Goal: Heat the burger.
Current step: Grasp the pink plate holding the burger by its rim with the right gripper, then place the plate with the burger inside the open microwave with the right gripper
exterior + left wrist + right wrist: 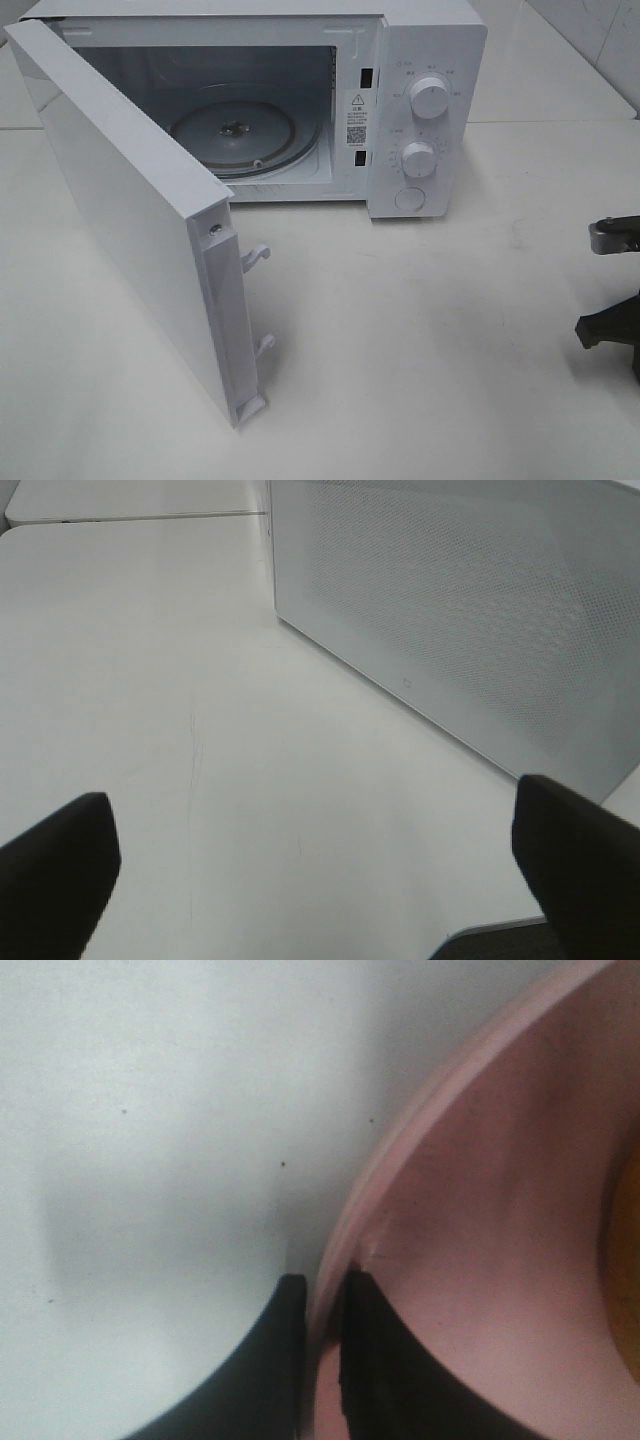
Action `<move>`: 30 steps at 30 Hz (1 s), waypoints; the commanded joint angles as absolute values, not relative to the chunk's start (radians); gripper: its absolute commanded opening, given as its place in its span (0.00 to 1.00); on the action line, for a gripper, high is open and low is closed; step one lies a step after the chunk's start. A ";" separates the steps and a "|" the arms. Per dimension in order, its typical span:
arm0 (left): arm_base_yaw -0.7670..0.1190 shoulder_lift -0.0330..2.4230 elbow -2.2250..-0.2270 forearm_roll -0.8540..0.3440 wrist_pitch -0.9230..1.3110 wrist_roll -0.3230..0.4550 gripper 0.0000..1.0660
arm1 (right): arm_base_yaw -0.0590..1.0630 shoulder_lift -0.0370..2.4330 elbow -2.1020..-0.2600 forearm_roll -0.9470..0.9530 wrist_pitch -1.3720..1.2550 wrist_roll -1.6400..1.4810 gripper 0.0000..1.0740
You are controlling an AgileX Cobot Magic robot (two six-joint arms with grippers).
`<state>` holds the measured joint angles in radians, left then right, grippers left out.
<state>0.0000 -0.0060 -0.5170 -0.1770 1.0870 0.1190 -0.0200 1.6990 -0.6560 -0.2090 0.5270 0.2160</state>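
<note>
Right claw (322,1290): closed on the rim of the reddish plate (480,1210), 1 finger outside and 1 inside; the burger (628,1250) shows only as a golden sliver on that plate, probably near the right edge of the bench (420,340), outside the high view. Left claw (312,820): open, facing the open door (130,230) of the microwave (420,120). Risk: this rim pinch may let the plate droop when lifted, sliding the burger off or clipping the cavity mouth.
</note>
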 commanded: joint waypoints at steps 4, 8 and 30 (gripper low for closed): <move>-0.002 -0.022 -0.517 -0.182 1.073 0.121 0.94 | 0.043 1.696 -0.644 -0.277 0.571 0.322 0.00; -0.002 -0.022 -0.517 -0.182 1.073 0.121 0.94 | 0.071 1.684 -0.644 -0.332 0.589 0.385 0.00; -0.002 -0.022 -0.517 -0.182 1.073 0.121 0.94 | 0.278 1.538 -0.644 -0.581 0.797 0.605 0.00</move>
